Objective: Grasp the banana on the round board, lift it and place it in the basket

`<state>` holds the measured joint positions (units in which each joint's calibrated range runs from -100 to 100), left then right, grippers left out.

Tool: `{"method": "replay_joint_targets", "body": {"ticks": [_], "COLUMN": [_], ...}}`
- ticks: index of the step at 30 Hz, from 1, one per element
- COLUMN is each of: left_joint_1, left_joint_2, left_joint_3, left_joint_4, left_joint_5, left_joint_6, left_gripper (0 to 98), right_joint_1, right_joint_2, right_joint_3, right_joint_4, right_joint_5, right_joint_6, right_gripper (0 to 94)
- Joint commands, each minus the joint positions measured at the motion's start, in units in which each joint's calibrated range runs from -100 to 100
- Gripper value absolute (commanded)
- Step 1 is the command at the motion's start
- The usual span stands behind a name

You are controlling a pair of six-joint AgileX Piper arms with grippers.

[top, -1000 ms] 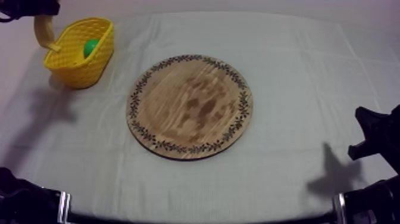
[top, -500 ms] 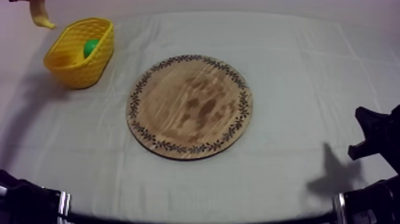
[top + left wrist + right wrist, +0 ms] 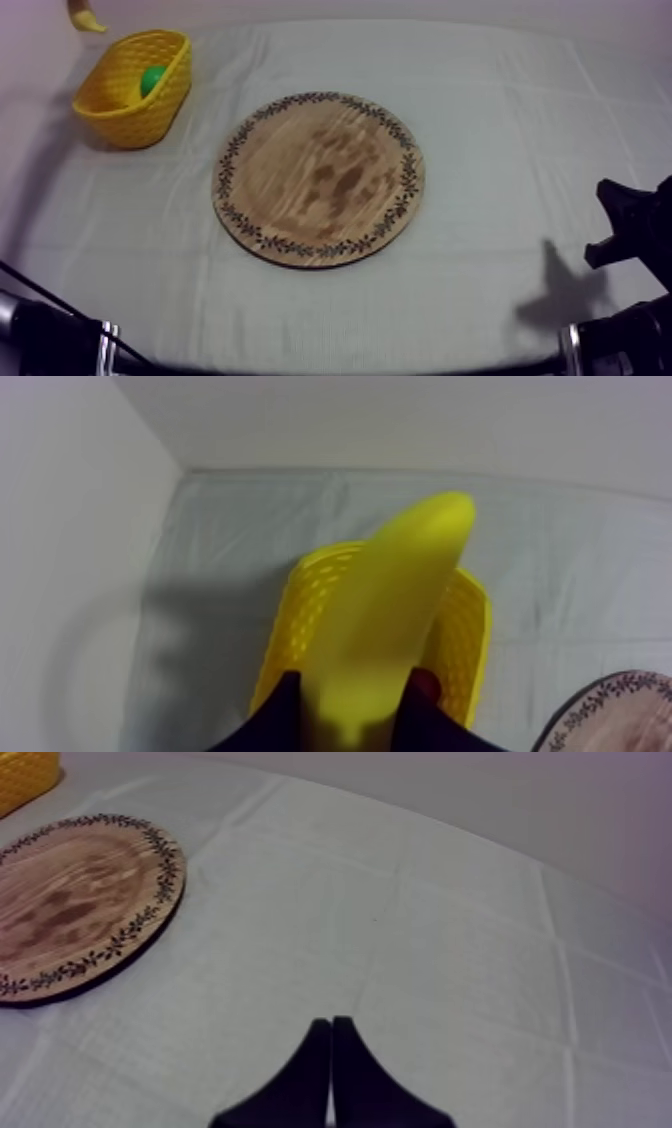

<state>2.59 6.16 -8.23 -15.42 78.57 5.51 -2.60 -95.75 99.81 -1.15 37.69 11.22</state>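
Note:
The yellow banana [image 3: 395, 616] hangs above the yellow basket [image 3: 470, 641], gripped at its lower end by my left gripper [image 3: 350, 701], which is shut on it. From above, just the banana's tip [image 3: 85, 18] shows, beyond the far left rim of the basket [image 3: 135, 95]. The round wooden board [image 3: 318, 178] lies bare at the table's middle. My right gripper [image 3: 331, 1067] is shut on nothing, a narrow wedge over the cloth to the right of the board [image 3: 70, 902]. It rests low at the right edge [image 3: 625, 225].
A green rounded thing [image 3: 153, 80] lies inside the basket. The basket stands at the far left corner, close to the table's left edge. Black arm parts [image 3: 50, 340] sit at the front left and front right [image 3: 620, 345].
The banana has moved away toward the far side, from beside the basket's rim to beyond it. The left gripper has left the top view. The right arm has not moved.

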Motion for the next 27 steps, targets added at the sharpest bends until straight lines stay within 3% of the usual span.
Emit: {"method": "replay_joint_targets", "body": {"ticks": [1,27], "left_joint_1": [-0.28,-2.45], "left_joint_2": [3.21,19.90], "left_joint_3": [-0.77,3.01], "left_joint_4": [0.09,2.80], "left_joint_5": [-0.64,-8.49], "left_joint_6": [0.04,-0.43], "left_gripper": [16.3,16.7], "right_joint_1": [0.00,0.00], "right_joint_2": [0.00,0.00], "right_joint_3": [-0.03,-0.03], "right_joint_4": [0.00,0.00], "right_joint_5": [-0.02,-0.02], "right_joint_6": [-0.01,-0.01], "right_gripper": [0.3,0.3]}}
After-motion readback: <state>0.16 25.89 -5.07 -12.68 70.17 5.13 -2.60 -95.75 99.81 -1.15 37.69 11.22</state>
